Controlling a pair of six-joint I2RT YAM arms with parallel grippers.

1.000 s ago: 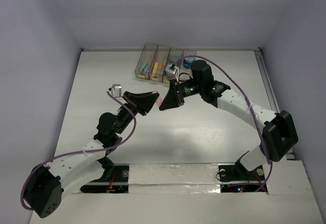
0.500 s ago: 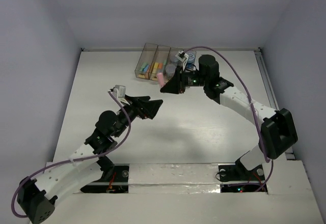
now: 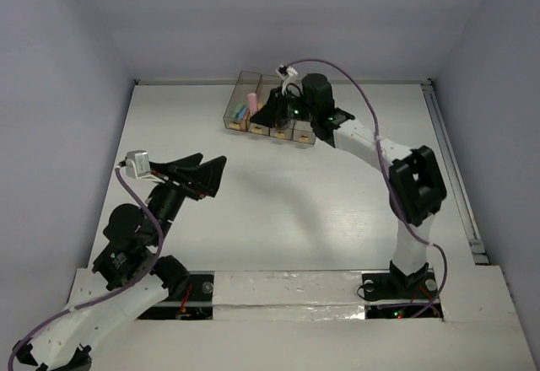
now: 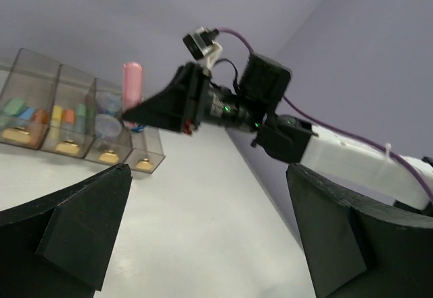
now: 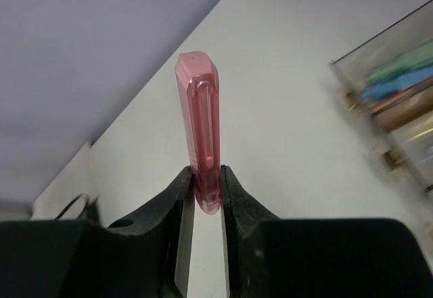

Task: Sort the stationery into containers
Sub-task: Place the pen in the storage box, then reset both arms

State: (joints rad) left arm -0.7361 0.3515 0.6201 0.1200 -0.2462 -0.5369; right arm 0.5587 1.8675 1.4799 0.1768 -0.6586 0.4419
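— White tabletop, top view: right gripper pinches pink marker over the left half of the bins. Left gripper spread, empty, well apart from the bins.
— Left wrist view?
— Pink marker upright above the bins, free end up.
— Right wrist view?
— Fingers clamp only its bottom end. Likely risk: it pivots and lands in the wrong bin.

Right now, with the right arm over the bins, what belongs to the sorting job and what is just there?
Job: pink marker, clamped in the right gripper; four see-through bins; sticks already in them.
Not the job: purple cable; white table; left gripper, open and holding nothing.
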